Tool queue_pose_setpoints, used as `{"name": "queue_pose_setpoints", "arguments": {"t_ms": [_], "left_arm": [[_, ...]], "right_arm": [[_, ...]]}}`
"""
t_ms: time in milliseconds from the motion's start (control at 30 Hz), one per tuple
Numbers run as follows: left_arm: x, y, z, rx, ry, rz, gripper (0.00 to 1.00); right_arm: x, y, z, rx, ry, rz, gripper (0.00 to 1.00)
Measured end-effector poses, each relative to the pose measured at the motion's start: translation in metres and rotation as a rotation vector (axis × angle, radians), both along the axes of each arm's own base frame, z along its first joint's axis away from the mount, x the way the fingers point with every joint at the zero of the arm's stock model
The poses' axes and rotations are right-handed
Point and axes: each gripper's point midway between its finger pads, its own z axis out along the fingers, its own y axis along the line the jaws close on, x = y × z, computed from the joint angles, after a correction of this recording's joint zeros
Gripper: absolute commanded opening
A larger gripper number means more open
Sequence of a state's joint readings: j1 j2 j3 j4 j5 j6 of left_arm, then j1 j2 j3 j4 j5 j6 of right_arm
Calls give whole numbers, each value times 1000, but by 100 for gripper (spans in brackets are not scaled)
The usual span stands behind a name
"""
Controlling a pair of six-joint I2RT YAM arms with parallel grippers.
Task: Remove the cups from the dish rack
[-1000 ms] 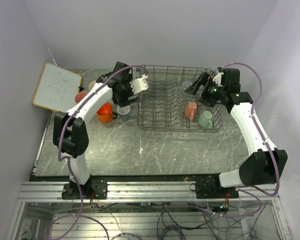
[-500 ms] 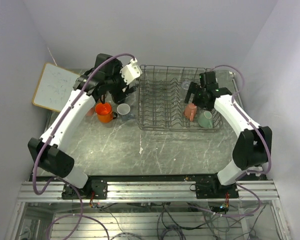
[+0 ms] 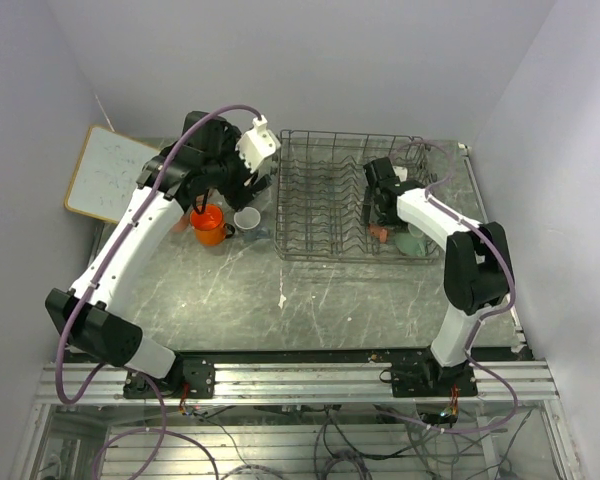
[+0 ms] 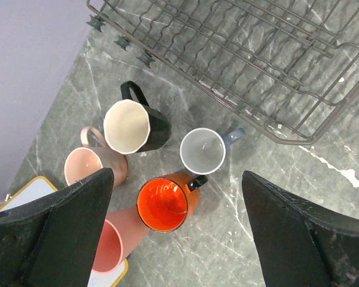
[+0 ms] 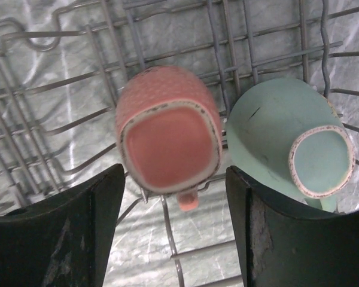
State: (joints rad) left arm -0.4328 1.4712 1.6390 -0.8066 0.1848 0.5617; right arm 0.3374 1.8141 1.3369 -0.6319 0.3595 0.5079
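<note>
The dark wire dish rack holds a salmon cup and a mint green cup at its right front. My right gripper is open right above the salmon cup. In the right wrist view my right gripper stands with a finger on each side of the salmon cup's near end; the mint cup lies just right. My left gripper is open and empty, high over the cups left of the rack: orange, grey-blue, black, pale pink, pink tumbler. The clear glass is hidden.
A white-faced wood-framed board lies at the far left, its corner beside the pink tumbler. The rack's left front corner is close to the grey-blue cup. Walls stand behind and on both sides of the table.
My right gripper has come down from the rack's back right corner to the salmon cup. My left gripper has risen above the cups on the table.
</note>
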Motion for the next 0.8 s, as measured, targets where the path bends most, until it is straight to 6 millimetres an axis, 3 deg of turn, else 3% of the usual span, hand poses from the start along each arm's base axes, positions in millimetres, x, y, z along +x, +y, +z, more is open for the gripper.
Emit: {"name": "queue_pose_setpoints", "arguments": {"t_ms": [100,300,600,800], "left_arm": [[-5,0,-3,-8,15,-2,99],[-12,1,0,-23,15,-4,99],[-14,0,1,-38,23,0,99],[-14,-1,1,-42,26,1,99]], "right_arm": [[1,-4,-8,-26,7,-4,58],[6,-4,-12,-26,-18,7,34],[3,8,-15,-25,-38,42,3],[4,9,-13,-29,-49,42,0]]}}
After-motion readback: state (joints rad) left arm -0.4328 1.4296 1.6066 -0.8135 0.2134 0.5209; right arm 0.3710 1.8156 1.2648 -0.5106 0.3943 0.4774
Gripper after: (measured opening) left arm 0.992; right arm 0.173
